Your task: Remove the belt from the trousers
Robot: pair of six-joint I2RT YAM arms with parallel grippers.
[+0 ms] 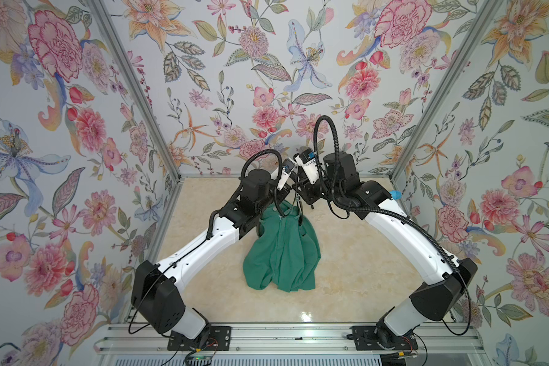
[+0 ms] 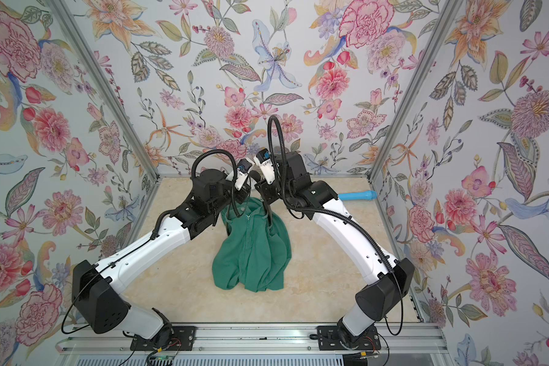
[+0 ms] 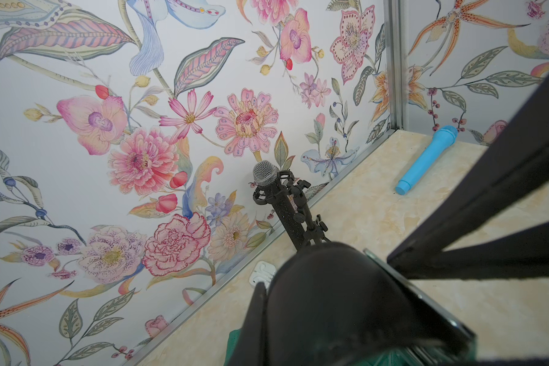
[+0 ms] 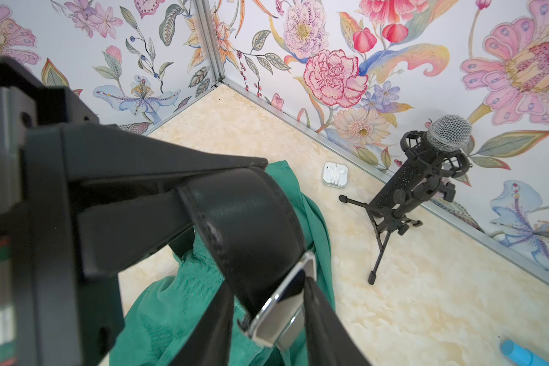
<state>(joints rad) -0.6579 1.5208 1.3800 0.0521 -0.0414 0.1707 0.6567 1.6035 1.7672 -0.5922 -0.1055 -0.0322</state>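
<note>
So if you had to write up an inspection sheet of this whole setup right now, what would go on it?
Surface: glossy beige marbled tabletop.
Job's things: teal trousers bunched mid-table, top end raised toward the grippers; black belt with silver buckle held up above them.
Clutter: blue toy microphone, black microphone on a tripod, boxed white earphones, all near the far walls.
Grippers: left gripper shut, what it holds is hidden; right gripper has a finger on either side of the belt, grip unclear.
Cables: black corrugated cables arch over both wrists.
Surroundings: floral wallpaper walls, metal frame posts.
</note>
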